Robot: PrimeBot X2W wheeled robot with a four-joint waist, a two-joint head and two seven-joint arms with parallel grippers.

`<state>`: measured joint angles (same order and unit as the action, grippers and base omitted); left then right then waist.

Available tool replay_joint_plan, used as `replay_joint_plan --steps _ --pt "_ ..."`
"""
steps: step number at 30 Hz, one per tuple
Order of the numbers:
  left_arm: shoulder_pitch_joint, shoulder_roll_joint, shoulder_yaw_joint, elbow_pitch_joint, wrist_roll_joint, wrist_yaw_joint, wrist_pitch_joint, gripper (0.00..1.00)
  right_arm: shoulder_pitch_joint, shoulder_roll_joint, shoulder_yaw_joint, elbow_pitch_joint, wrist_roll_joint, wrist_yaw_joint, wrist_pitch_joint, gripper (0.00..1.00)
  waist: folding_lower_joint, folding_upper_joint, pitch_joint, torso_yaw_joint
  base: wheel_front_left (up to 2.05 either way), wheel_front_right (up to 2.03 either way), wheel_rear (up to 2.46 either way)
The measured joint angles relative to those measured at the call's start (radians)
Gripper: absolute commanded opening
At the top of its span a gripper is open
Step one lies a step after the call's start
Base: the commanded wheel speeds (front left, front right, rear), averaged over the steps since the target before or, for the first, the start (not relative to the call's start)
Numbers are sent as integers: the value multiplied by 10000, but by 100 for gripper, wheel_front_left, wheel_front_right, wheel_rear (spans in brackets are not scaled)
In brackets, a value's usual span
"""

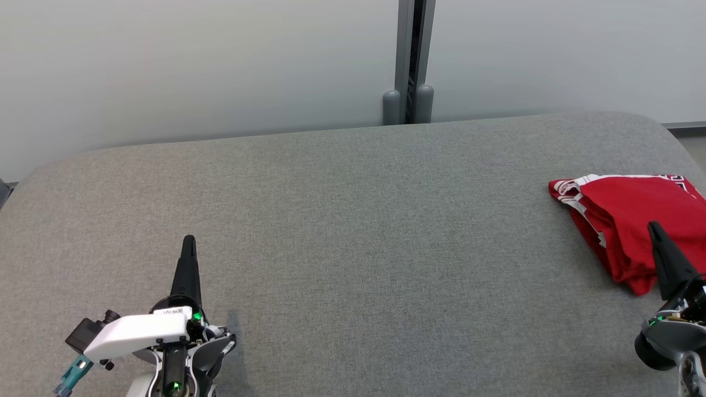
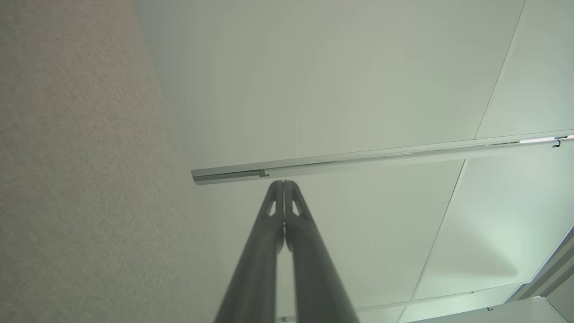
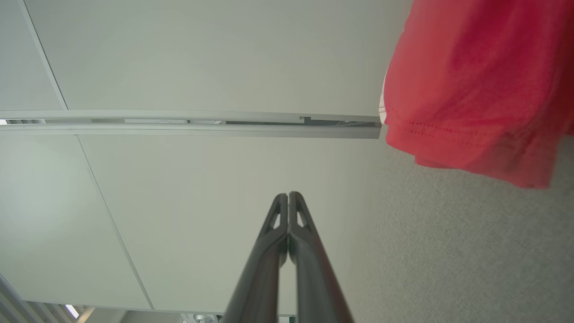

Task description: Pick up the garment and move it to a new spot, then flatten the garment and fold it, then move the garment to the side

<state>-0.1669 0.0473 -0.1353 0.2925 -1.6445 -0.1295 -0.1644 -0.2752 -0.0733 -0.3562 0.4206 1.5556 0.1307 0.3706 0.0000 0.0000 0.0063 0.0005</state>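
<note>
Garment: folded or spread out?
Folded. The garment lies as a compact bundle with stacked, layered edges at the right of the grey surface.

The red garment [image 1: 623,215] is looking like soft, thin cloth with a stitched hem. The counter [image 1: 353,248] is wearing rough, matt grey cloth. The left tool [image 1: 188,239] and right tool [image 1: 654,226] are showing dark, smooth, dull plastic. The left arm's white cover [image 1: 138,331] is shining like glossy plastic. The wall rail [image 2: 358,159] is gleaming like metal.
</note>
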Motion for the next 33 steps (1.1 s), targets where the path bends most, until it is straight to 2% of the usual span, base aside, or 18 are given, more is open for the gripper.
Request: replay_joint_plan --steps 33 --pt "0 0 0 0 0 0 0 0 0 -12 21 2 6 0 -6 0 0 1 0 0 0 0 0"
